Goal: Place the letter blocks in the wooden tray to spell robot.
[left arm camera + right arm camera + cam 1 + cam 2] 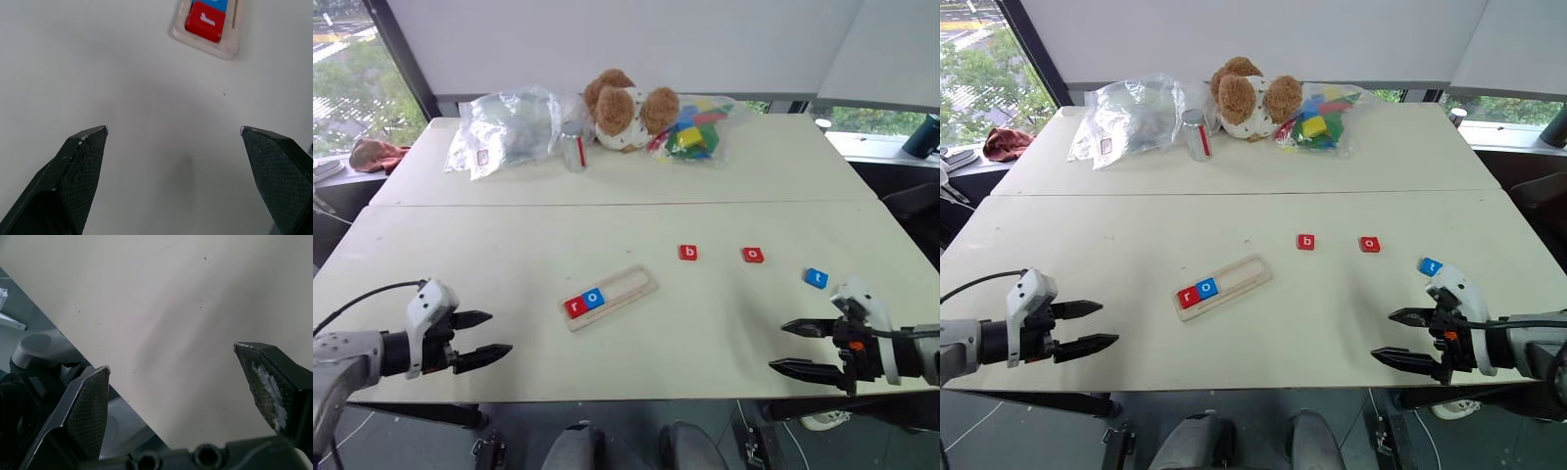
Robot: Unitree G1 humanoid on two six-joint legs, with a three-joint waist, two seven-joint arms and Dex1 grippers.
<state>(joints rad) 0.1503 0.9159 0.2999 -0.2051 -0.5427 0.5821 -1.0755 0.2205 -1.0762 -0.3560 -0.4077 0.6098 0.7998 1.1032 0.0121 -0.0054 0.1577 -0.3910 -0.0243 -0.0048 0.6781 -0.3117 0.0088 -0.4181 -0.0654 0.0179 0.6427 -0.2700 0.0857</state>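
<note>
A pale matte worktop (509,255) is carrying everything, with a seam running across it. The wooden tray (625,287), a long narrow light-wood rectangle with a shallow groove, is lying at an angle near the middle of the front panel. It is holding two flat square tiles at its left end: the red r block (575,305) and, touching it, the blue o block (594,297); the rest of the groove is showing bare wood. Three more tiles are lying flat on the worktop to the right of the tray, well apart from one another: the red b block (688,253), the red o block (753,255) and the blue t block (816,278), the last sitting just beside the right claw's white housing. The left claw (481,339) is hovering released over the front left edge, its two black textured fingers (80,161) spread wide and grasping nothing. The right claw (806,349) is hovering over the front right edge, likewise released and empty. Along the far edge, a crinkled clear plastic bag (509,125) is lying beside a small metal can (576,151), a brown plush bear (625,108), and a clear bag of multicoloured blocks (693,132).
</note>
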